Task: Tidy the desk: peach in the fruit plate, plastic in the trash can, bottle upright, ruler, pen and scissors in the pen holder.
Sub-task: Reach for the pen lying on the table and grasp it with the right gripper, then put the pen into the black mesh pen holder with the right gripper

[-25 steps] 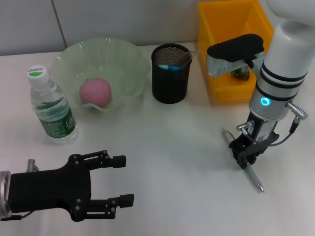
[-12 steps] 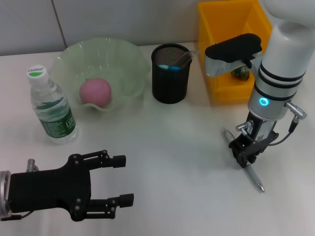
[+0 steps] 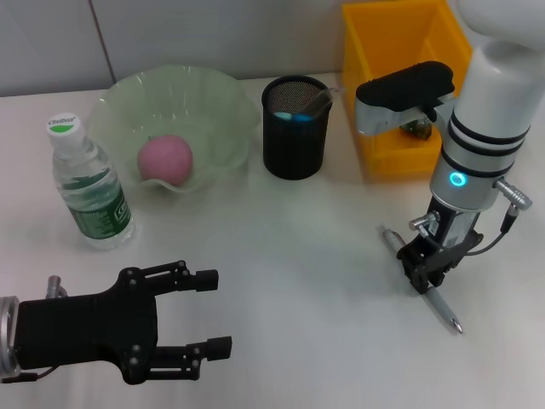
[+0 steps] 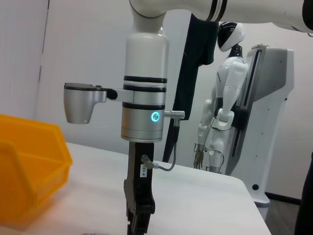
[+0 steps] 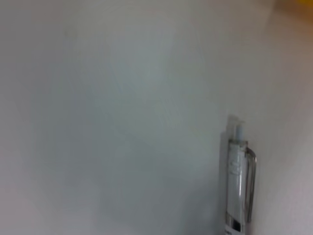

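Note:
A silver pen [image 3: 445, 308] lies on the white table at the right front; it also shows in the right wrist view [image 5: 238, 181]. My right gripper [image 3: 425, 276] is down at the table, with its fingers closed around the pen's middle. The left wrist view shows that gripper [image 4: 137, 223] from the side. My left gripper [image 3: 215, 312] is open and empty at the front left. The pink peach [image 3: 165, 158] lies in the green fruit plate [image 3: 223, 95]. The water bottle [image 3: 87, 184] stands upright at the left. The black mesh pen holder [image 3: 295, 129] holds a blue item and a grey one.
A yellow bin [image 3: 393, 51] stands at the back right behind my right arm, with a dark object [image 3: 417, 128] inside it. The bin also shows in the left wrist view [image 4: 29, 166]. A white humanoid robot [image 4: 222, 112] stands beyond the table.
My right gripper has shifted slightly and the pen under it has turned a little, its tip moving to the right. The left arm has not moved.

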Controlling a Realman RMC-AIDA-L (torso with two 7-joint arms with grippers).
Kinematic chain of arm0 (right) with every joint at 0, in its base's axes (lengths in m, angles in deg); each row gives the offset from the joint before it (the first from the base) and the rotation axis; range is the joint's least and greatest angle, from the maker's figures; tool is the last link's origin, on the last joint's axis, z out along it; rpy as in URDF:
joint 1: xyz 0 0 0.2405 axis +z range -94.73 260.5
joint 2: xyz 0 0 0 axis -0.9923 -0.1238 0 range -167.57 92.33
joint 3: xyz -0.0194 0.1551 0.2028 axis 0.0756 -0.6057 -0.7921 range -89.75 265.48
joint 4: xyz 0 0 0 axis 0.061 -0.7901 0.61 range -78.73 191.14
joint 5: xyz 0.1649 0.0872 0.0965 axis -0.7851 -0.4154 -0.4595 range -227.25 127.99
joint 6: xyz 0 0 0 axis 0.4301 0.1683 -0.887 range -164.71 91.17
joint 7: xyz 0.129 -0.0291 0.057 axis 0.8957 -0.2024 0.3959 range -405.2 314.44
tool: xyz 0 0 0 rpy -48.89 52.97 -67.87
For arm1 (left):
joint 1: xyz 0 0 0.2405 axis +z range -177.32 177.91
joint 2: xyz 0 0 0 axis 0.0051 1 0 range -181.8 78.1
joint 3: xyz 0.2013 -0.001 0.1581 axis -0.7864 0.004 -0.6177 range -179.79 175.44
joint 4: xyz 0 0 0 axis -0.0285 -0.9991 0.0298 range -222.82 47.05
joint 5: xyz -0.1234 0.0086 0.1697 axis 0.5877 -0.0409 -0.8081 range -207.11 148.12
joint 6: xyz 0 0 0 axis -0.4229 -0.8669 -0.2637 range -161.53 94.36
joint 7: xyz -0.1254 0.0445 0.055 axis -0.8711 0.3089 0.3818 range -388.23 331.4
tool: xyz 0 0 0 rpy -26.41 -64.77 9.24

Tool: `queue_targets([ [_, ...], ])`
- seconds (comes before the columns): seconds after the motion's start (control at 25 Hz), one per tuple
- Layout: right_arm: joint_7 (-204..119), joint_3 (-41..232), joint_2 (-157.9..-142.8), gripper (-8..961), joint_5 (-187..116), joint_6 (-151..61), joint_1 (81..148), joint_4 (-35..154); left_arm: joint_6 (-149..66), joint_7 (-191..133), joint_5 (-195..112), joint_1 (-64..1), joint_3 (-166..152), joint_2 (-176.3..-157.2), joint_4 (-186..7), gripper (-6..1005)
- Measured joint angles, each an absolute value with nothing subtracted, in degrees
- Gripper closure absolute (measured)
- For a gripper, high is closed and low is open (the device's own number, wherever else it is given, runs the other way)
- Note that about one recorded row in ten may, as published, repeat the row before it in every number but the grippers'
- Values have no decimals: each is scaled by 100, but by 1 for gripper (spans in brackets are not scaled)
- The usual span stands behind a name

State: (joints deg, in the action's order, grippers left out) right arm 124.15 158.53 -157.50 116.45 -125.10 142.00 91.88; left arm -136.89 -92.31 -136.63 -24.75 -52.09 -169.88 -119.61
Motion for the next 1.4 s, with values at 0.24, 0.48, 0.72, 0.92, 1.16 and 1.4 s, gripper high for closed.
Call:
queue_targets([
  [0.24, 12415, 15859, -15750, 796, 11641, -12509, 14197, 9188, -13701, -9231, -13663, -2475, -5209, -16988, -11961, 183],
  [0.48, 12413, 15861, -15749, 801, 11639, -12506, 14185, 9187, -13703, -9230, -13663, -2474, -5209, -16994, -11961, 183],
  [0.72, 12404, 15861, -15749, 809, 11637, -12497, 14168, 9190, -13712, -9229, -13663, -2468, -5202, -16997, -11961, 183],
  [0.92, 12400, 15860, -15750, 823, 11524, -12591, 14054, 9535, -13712, -9226, -13663, -2462, -5174, -16993, -11961, 183],
  [1.16, 12394, 15916, -15750, 822, 11255, -12920, 13730, 10451, -13709, -9197, -13644, -2424, -5163, -16990, -11961, 183],
  [1.4, 12374, 16506, -15710, 823, 10727, -13045, 13194, 11514, -13667, -9187, -13627, -2398, -5154, -16988, -11960, 184],
])
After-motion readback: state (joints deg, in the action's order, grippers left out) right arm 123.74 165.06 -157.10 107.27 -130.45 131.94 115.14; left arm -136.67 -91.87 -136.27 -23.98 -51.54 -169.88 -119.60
